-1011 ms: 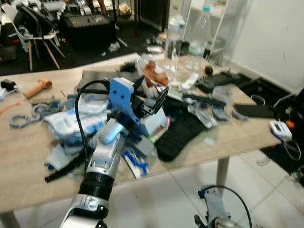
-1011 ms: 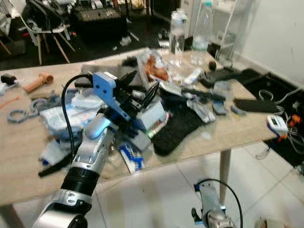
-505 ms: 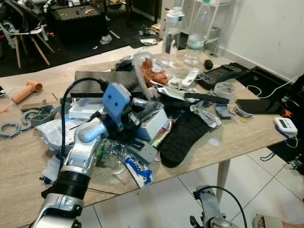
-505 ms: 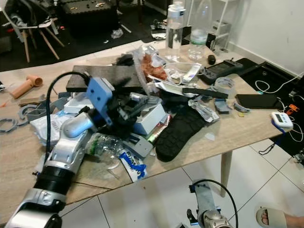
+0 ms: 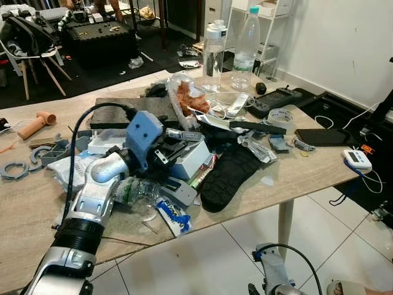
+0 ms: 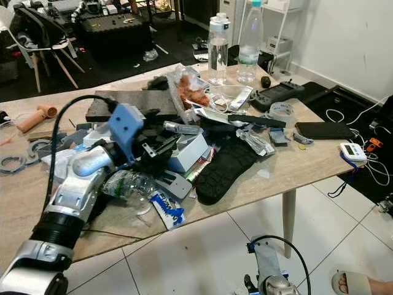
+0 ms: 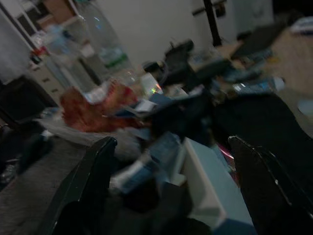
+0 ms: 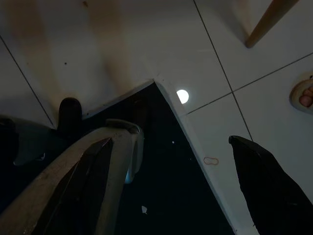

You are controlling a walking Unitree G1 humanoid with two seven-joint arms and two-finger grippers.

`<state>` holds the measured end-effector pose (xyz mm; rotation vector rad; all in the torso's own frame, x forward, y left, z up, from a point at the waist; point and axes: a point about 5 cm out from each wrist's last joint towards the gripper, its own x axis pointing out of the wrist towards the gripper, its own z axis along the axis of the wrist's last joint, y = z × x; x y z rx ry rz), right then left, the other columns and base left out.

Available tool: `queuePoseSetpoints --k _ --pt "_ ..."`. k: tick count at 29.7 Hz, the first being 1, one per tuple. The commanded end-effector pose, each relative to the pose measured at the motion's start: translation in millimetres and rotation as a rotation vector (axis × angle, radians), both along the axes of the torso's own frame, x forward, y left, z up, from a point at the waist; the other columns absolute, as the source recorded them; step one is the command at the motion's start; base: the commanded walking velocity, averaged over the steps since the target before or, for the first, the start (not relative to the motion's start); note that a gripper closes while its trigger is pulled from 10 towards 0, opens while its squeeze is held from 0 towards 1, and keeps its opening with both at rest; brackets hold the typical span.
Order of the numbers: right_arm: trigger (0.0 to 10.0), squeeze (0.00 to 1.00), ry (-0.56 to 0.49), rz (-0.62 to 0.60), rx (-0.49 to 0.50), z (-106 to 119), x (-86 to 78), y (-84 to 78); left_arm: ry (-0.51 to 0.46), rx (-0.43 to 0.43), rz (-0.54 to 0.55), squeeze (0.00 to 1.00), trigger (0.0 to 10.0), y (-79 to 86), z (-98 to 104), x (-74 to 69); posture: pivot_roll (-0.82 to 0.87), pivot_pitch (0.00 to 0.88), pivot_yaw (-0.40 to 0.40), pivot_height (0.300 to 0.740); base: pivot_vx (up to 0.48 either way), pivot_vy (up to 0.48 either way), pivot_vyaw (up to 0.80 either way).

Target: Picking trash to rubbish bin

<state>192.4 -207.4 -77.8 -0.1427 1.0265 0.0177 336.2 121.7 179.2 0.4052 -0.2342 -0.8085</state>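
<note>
A pile of trash covers the wooden table [image 5: 24, 203]: a crushed clear plastic bottle [image 5: 132, 190], a blue-and-white wrapper [image 5: 174, 216], an orange-red crumpled bag [image 5: 189, 98] and a white box with a blue edge [image 5: 190, 161]. My left gripper [image 5: 171, 149] lies low over the pile, open, its black fingers [image 7: 93, 181] spread on either side of the white box [image 7: 208, 191] and a small wrapper. Nothing is clamped between them. My right gripper [image 8: 166, 142] hangs open below the table, over the white floor tiles.
A black shoe sole [image 5: 230, 178] lies near the table's front edge. Two tall water bottles [image 5: 212, 49] stand at the back. A tape roll [image 5: 281, 115], a black phone [image 5: 319, 136] and a white timer [image 5: 355, 160] sit at the right end. A person's foot [image 6: 353, 284] is on the floor.
My left gripper has dropped from a raised pose down onto the pile beside the white box, still open. The camera has shifted too.
</note>
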Motion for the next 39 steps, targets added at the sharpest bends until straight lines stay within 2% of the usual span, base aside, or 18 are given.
queuePoseSetpoints --k 1,5,11,13,15,17,21,29,31,39 --pt "10.0 0.0 0.011 0.004 0.001 -1 -2.0 1.9 0.026 0.028 -0.006 0.0 10.0 -2.3 -6 -0.5 -0.07 0.023 0.046 0.74 0.0 0.0 0.0" --pt "10.0 0.0 0.01 0.002 0.002 -1 -1.9 1.6 0.052 0.106 0.015 0.0 10.0 -2.2 -19 -1.0 -0.07 0.024 0.046 0.74 0.0 0.0 0.0" --pt "10.0 0.0 0.012 0.002 0.002 -2 -2.4 1.7 0.045 0.124 0.064 0.0 10.0 1.8 -21 3.0 -0.07 0.024 0.044 0.74 0.0 0.0 0.0" --pt "10.0 0.0 0.013 0.004 0.002 -2 -2.6 1.9 0.029 0.098 0.084 0.0 10.0 2.1 -18 4.8 -0.07 0.024 0.044 0.74 0.0 0.0 0.0" --pt "10.0 0.0 0.013 0.005 0.004 -2 -2.3 2.8 -0.019 -0.013 0.089 0.0 10.0 0.9 -1 5.7 -0.07 0.025 0.043 0.74 0.0 0.0 0.0" --pt "10.0 0.0 0.013 0.007 0.005 -2 -2.0 3.5 -0.047 -0.076 0.082 0.0 10.0 1.1 10 5.3 -0.07 0.024 0.042 0.74 0.0 0.0 0.0" --pt "10.0 0.0 0.015 0.01 0.005 -2 -2.3 4.3 -0.059 0.031 0.079 0.0 10.0 6.0 8 4.9 -0.07 0.023 0.043 0.74 0.0 0.0 0.0" --pt "10.0 0.0 0.02 0.009 0.008 -3 -4.2 5.8 0.004 0.123 0.059 0.0 10.0 20.6 -5 0.9 -0.07 0.024 0.047 0.74 0.0 0.0 0.0" --pt "10.0 0.0 0.021 0.01 0.008 -3 -4.7 5.9 0.029 0.175 0.096 0.0 10.0 29.6 -12 2.7 -0.07 0.026 0.047 0.74 0.0 0.0 0.0" --pt "10.0 0.0 0.025 0.016 0.005 -4 -5.6 5.4 0.086 0.194 0.165 0.0 10.0 40.9 -19 6.3 -0.07 0.023 0.044 0.74 0.0 0.0 0.0"
